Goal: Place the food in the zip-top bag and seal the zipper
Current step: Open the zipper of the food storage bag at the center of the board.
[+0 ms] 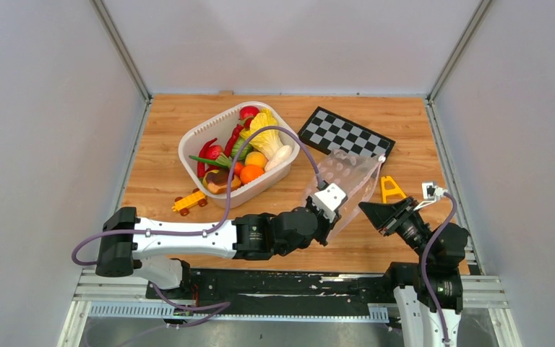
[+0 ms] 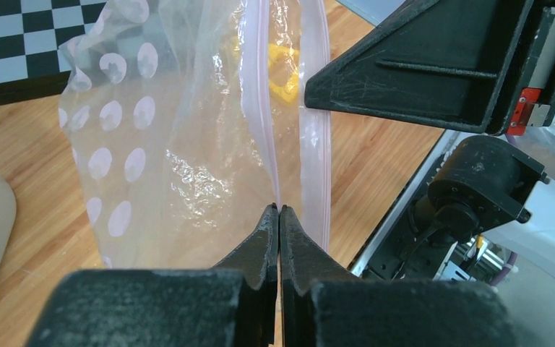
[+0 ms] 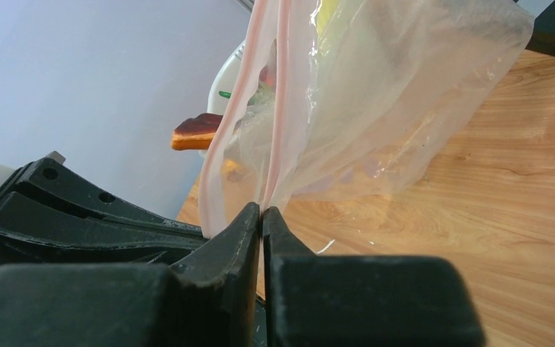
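My left pincer (image 2: 280, 211) and right pincer (image 3: 261, 211) each clench one zipper (image 2: 260, 108) lip. I judge that's for spreading the zip-top bag (image 1: 350, 173); the food (image 1: 251, 173) sits at ten o'clock.

Light wooden tabletop (image 1: 166, 137), planked grain, grey walls on three sides. White slotted plastic basket (image 1: 186, 147) sits left of centre, toward the far edge. Black-and-grey checkerboard panel (image 1: 345, 134) lies flat just right of the basket, turned at an angle. Small yellow toy car (image 1: 189, 202) at the basket's near-left corner, almost touching. Orange-yellow A-shaped plastic piece (image 1: 391, 189) well right of the basket, nearer than the checkerboard.
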Robot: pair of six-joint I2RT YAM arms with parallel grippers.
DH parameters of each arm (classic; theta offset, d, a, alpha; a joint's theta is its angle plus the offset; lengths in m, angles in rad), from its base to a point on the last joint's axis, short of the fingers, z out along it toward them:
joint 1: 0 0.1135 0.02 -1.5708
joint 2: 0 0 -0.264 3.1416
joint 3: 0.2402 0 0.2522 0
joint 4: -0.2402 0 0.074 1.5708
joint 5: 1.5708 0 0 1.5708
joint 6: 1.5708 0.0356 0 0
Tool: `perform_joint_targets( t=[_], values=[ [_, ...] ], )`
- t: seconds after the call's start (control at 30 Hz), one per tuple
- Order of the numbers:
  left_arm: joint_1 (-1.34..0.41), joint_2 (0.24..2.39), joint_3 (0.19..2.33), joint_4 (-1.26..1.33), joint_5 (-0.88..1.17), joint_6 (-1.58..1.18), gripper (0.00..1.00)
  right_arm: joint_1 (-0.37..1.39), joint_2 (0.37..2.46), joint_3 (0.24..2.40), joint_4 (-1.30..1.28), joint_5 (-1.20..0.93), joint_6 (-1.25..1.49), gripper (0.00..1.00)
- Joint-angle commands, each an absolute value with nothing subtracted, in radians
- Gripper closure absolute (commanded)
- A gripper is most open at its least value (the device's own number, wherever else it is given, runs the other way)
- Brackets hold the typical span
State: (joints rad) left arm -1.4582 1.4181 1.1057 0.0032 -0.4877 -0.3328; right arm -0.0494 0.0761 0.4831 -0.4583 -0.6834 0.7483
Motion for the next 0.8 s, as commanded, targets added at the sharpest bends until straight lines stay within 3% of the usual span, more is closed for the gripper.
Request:
perform_joint_targets(
  t=[0.0,0.13,0.23,0.47,0.77],
  values=[
    [-1.459,1.383,1.101,0.072,-0.492,-0.342,0.99,-0.054,0.085,0.553,-0.482,-0.699,0.703,0.99],
    [-1.459,1.367,1.087,0.086,-0.523,-0.336,0.95,-0.054,0.113,0.621,-0.602,-0.67,0.622,1.0],
    [-1.459,1.359,1.077,0.109,-0.53,-0.325,0.78,-0.054,0.15,0.646,-0.636,-0.673,0.596,1.0],
    [-1.457,1.381,1.112,0.11,-0.586,-0.277,0.5,-0.054,0.239,0.748,-0.701,-0.653,0.546,1.0],
    [-1.421,1.423,1.182,0.115,-0.555,-0.254,0.45,-0.054,0.479,0.992,-0.866,-0.665,0.365,1.0]
  ],
)
